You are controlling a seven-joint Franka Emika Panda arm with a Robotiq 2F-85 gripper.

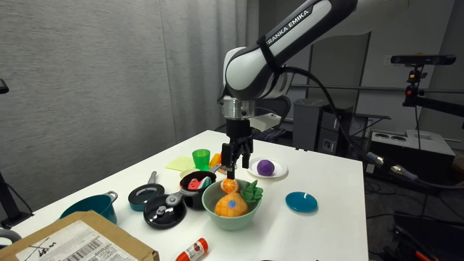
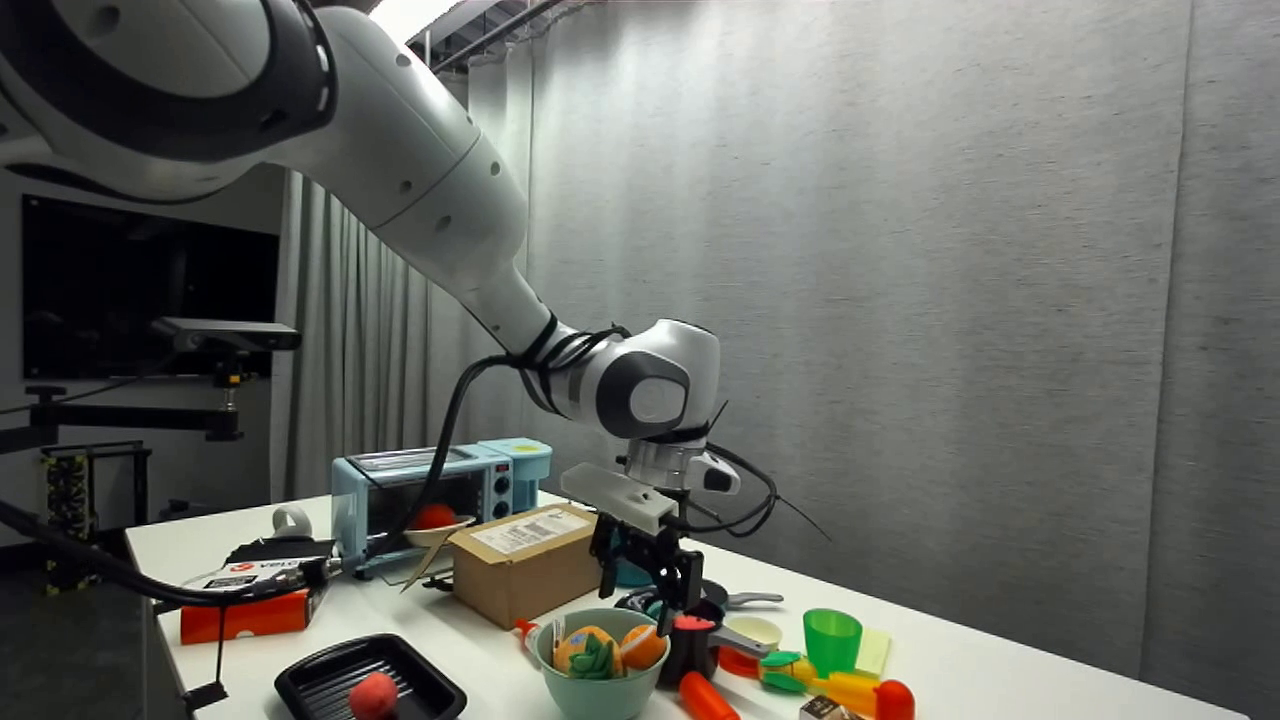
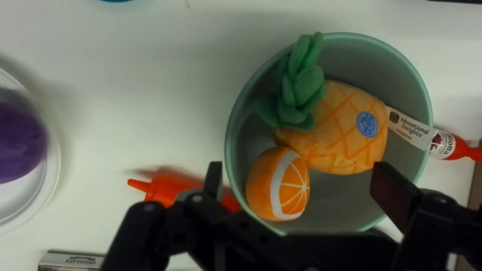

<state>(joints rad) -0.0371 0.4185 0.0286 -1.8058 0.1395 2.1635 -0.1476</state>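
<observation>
- Evidently a hover: gripper [image 1: 238, 172] points down over the pale green bowl [image 1: 232, 222], on the white desk [image 1: 337, 188] between the edge along the grey curtain [image 1: 90, 72] and the edge opposite.
- Gripper spread wide, holding nothing. In the wrist view one of its fingers [image 3: 215, 178] shows just outside the rim, the other across the rim opposite.
- Inside the bowl: plush pineapple [image 3: 335, 124] on its side, leaves reaching the rim; plush orange [image 3: 278, 184] touching it, close to the rim. Height of the fingertips above the orange: cannot tell.
- Just beside the bowl, toward the curtain edge: black pot [image 1: 196, 202] with a watermelon slice [image 1: 194, 184] in it.
- Nearer the far edge in an exterior view: white plate [image 1: 282, 169] bearing a purple ball [image 1: 265, 167]. Blue dish [image 1: 301, 202] between bowl and the edge opposite the curtain.
- Step in hand, as judged: lining up above the bowl, no hold taken.
- Next move, as judged: any descent calls for shifting the gap, since the orange sits nearer one finger, and for keeping that finger off the rim. Red bottle [image 3: 165, 188], lying on the desk beside the bowl, shows beneath that same finger.
</observation>
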